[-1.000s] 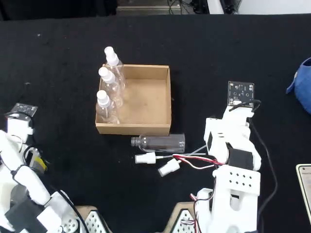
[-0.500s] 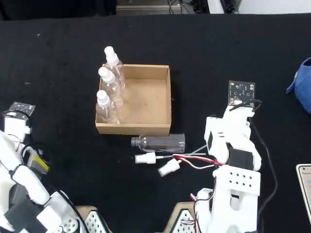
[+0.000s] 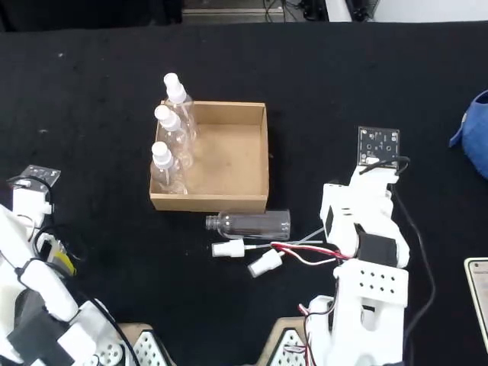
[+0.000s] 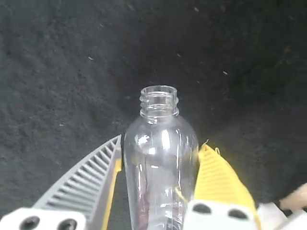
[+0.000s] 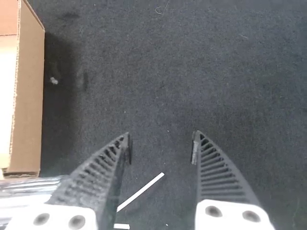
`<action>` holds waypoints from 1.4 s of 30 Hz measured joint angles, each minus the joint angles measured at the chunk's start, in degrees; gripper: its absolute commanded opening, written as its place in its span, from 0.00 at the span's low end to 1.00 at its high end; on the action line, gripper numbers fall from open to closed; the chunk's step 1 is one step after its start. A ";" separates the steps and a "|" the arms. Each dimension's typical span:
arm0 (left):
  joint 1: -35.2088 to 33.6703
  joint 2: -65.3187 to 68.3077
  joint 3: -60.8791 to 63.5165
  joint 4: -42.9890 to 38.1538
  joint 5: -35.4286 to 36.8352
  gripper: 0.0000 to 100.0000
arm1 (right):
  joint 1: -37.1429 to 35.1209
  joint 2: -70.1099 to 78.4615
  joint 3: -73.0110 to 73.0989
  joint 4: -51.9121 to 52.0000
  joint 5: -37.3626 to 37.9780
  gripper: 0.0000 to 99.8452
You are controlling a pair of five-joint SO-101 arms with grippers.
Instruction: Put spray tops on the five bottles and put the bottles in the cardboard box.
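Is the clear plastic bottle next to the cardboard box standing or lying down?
Lying down: the clear plastic bottle rests on its side, uncapped.

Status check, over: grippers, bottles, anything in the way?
Left gripper shut on uncapped bottle. Right gripper open, empty. Three capped bottles in cardboard box; loose bottle and two spray tops lie outside it. No obstruction seen.

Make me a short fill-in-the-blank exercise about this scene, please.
The cardboard box holds ___ capped bottles.
The left claw is ___ on an uncapped bottle.
The right claw is ___, holding nothing.
___ loose spray tops lie on the table.
Missing words: three; shut; open; two.
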 measured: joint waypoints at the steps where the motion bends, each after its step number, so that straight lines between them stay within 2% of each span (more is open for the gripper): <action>1: 0.00 0.00 0.00 0.26 0.79 0.03 | 0.00 0.00 -0.26 0.09 0.00 0.18; 8: 0.00 0.00 -0.09 0.53 3.87 0.03 | 0.00 0.00 -6.95 5.45 0.09 0.18; 16: 0.00 0.00 -2.37 0.53 6.07 0.03 | 0.00 0.00 -7.21 6.07 0.09 0.18; 23: 0.00 0.00 -2.55 0.97 5.98 0.17 | -0.26 0.00 -7.38 6.07 0.09 0.18; 30: 0.00 0.00 -2.55 1.05 5.80 0.17 | -0.18 0.00 -7.38 6.59 0.09 0.18; 35: 0.00 0.00 0.62 -1.14 1.58 0.17 | -0.18 0.00 -11.43 11.78 0.44 0.18; 40: 0.00 0.00 2.29 -2.73 0.79 0.16 | -0.18 0.00 -16.35 18.46 6.24 0.18; 42: 0.00 0.00 2.29 -1.85 0.70 0.10 | -0.18 0.00 -16.62 20.31 9.49 0.18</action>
